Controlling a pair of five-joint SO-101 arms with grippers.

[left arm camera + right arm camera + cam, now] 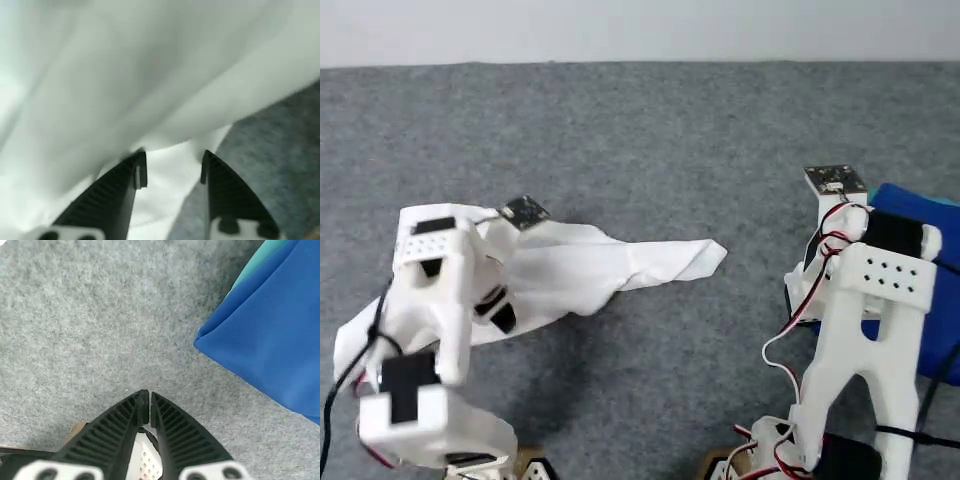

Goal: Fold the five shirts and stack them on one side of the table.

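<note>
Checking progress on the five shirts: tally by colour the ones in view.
White shirt: 1
Blue shirt: 1
Teal shirt, only an edge showing under the blue one: 1
Total: 3

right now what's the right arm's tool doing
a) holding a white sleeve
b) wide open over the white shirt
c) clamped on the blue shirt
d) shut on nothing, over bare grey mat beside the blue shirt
d: the right tool has its fingers pressed together with nothing between them, over the grey mat, and the blue shirt lies off to one side, apart from it.
</note>
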